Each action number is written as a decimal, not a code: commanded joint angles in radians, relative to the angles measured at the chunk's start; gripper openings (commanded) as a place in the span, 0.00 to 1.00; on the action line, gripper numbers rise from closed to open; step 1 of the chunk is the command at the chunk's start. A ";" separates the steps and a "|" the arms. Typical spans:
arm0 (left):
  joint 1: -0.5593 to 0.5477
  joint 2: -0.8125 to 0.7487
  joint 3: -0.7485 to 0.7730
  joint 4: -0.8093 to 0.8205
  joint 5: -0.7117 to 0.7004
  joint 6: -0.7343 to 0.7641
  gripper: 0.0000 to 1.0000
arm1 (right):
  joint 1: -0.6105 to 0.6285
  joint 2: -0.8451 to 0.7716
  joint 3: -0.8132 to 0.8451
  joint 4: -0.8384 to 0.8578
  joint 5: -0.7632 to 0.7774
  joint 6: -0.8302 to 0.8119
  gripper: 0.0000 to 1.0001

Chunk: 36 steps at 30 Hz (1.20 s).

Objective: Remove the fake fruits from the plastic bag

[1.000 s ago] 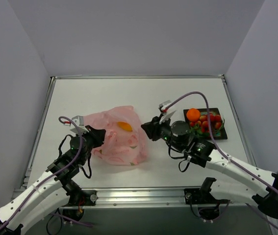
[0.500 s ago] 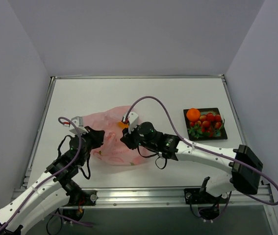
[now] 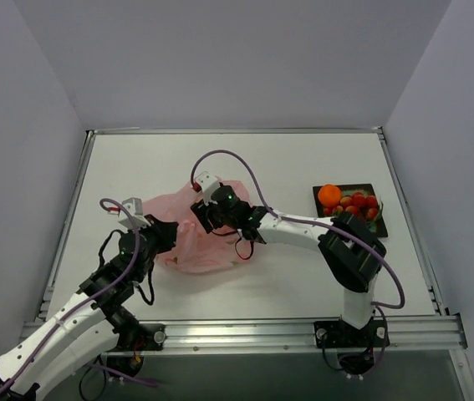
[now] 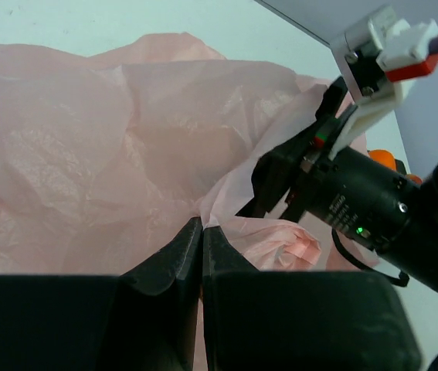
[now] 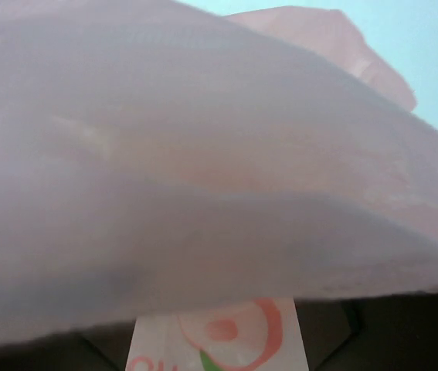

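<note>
Soft even light, blurred right-wrist view

a thin, translucent pink plastic bag [image 3: 185, 244] lies crumpled and slumped left of centre, crinkled, with a red fruit print on its film. well to its right, a glossy orange plastic ball [image 3: 329, 195] and a bunch of red round berries [image 3: 359, 204] sit touching in a black-rimmed square tray [image 3: 364, 188].

A white table [image 3: 220, 159] spreads across the scene; a black-rimmed square tray [image 3: 359, 188] sits on it at about 3 o'clock, near the right edge; a metal rail [image 3: 245, 331] runs along 6 o'clock; plain pale walls [image 3: 237, 58] close 9, 12 and 3 o'clock.
</note>
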<state>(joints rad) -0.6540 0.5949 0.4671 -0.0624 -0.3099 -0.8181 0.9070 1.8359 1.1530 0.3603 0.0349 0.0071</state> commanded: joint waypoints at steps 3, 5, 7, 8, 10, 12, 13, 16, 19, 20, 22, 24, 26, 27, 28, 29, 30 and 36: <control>0.010 0.023 0.062 0.045 0.003 0.028 0.03 | -0.062 0.109 0.109 0.062 -0.012 -0.081 0.71; 0.011 0.034 0.062 0.045 0.002 0.028 0.02 | -0.088 0.138 0.132 0.081 -0.079 -0.085 0.80; 0.013 0.052 0.058 0.082 0.002 0.027 0.02 | -0.124 0.193 0.184 0.085 -0.169 -0.078 0.87; 0.014 0.055 0.058 0.084 0.002 0.022 0.02 | -0.137 0.215 0.204 0.085 -0.193 -0.072 0.88; 0.016 0.069 0.058 0.090 0.002 0.020 0.02 | -0.155 0.272 0.255 0.089 -0.230 -0.067 0.93; 0.022 0.074 0.056 0.093 -0.003 0.022 0.02 | -0.171 0.324 0.289 0.086 -0.274 -0.073 0.96; 0.024 0.077 0.056 0.095 -0.005 0.023 0.02 | -0.172 0.338 0.315 0.083 -0.286 -0.079 0.97; 0.039 0.083 0.062 0.090 -0.006 0.033 0.03 | -0.171 0.372 0.346 0.065 -0.303 -0.107 0.99; 0.059 0.066 0.073 0.056 -0.023 0.042 0.02 | -0.172 0.347 0.335 0.052 -0.364 -0.101 0.82; 0.063 0.057 0.074 0.015 -0.031 0.048 0.02 | -0.171 0.308 0.288 0.068 -0.375 -0.092 0.78; 0.079 0.045 0.076 0.009 -0.047 0.046 0.02 | -0.163 0.251 0.200 0.200 -0.374 -0.053 0.77; 0.088 0.077 0.091 0.033 -0.031 0.043 0.02 | -0.163 0.182 0.081 0.303 -0.353 0.058 0.80; 0.094 0.118 0.140 0.045 0.003 0.040 0.02 | -0.164 0.149 0.045 0.387 -0.252 0.162 0.82; 0.096 0.153 0.159 0.045 0.008 0.040 0.02 | -0.165 0.145 0.034 0.413 -0.201 0.215 0.83; 0.096 0.166 0.172 0.045 0.011 0.039 0.02 | -0.165 0.145 0.021 0.455 -0.096 0.273 0.84; 0.099 0.174 0.186 0.082 0.014 0.025 0.02 | -0.160 0.158 0.019 0.466 -0.051 0.333 0.84; 0.100 0.183 0.214 0.079 0.018 0.020 0.02 | -0.154 0.167 0.019 0.477 0.007 0.464 0.84; 0.102 0.172 0.265 0.000 0.032 -0.022 0.02 | -0.094 0.275 0.048 0.563 0.304 0.785 0.65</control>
<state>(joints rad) -0.5606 0.7860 0.6758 -0.0364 -0.2871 -0.8097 0.7876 2.0594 1.1713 0.8242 0.1337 0.5392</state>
